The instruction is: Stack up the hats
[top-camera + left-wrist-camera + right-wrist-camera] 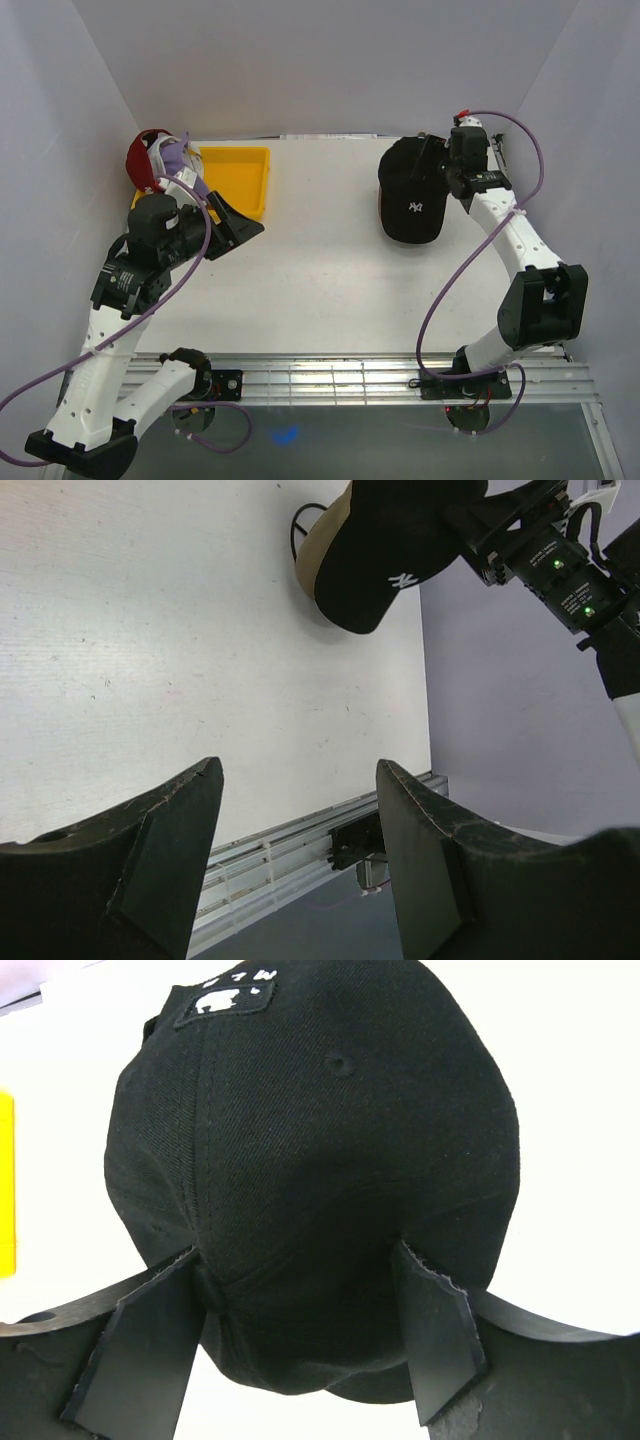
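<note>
Two-arm rig during hat stacking, seen from above and from both wrists. The black cap point(411, 198) is shown at the far right of the table point(320, 290), its long axis running from far to near with the brim and white logo toward the arm bases. The right gripper point(300, 1258) is set at the rear of the crown, on the cap's far side; its fingers point(150, 1350) are spread wide with the crown between them and the fabric creased at the pads, but they are opening, so the cap is judged to be let go. In the left wrist view the tan cap point(317, 562) is seen directly beneath the black one; whether the two touch cannot be told. The left gripper point(298, 770) is held wide with nothing between its fingers, above bare table near the yellow tray point(243, 182). The dark red cap point(141, 166) and lavender cap point(180, 156) are bunched at the far left corner beside that tray, partly hidden by the left arm. The coming move is judged to turn on a clean release: the right gripper must back away from the black cap. The far-left hats lie nearer the left arm.
</note>
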You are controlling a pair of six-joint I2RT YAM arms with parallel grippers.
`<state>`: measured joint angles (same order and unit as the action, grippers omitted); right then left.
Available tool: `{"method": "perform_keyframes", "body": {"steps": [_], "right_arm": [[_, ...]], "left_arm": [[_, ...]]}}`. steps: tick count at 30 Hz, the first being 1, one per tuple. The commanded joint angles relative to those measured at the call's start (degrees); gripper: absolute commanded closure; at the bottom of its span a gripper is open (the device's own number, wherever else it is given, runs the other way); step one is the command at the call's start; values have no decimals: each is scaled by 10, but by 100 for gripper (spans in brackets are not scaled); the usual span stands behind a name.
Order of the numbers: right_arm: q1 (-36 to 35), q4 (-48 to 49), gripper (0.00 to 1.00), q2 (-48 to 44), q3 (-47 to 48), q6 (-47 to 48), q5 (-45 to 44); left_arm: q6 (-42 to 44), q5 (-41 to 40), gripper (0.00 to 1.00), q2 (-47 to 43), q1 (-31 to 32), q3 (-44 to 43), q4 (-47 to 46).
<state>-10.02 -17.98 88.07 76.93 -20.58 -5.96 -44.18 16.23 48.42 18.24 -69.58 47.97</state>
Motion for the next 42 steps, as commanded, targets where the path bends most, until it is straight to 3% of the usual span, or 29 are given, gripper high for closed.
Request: {"method": "perform_keyframes", "body": {"steps": [1, 9, 16, 37, 42], "right_arm": [[11, 0, 23, -11, -12, 6, 12], [12, 28, 15, -26, -36, 0, 46], [12, -6, 9, -38, 0, 0, 46], [25, -55, 6, -81, 41, 1, 49], [29, -86, 5, -107, 62, 13, 53]], "left_arm": [[4, -7, 27, -4, 1, 8, -5], [9, -16, 26, -6, 1, 8, -5], [13, -30, 24, 4, 1, -1, -7], [12, -98, 27, 50, 1, -23, -11], [9, -172, 31, 62, 1, -26, -1]]}}
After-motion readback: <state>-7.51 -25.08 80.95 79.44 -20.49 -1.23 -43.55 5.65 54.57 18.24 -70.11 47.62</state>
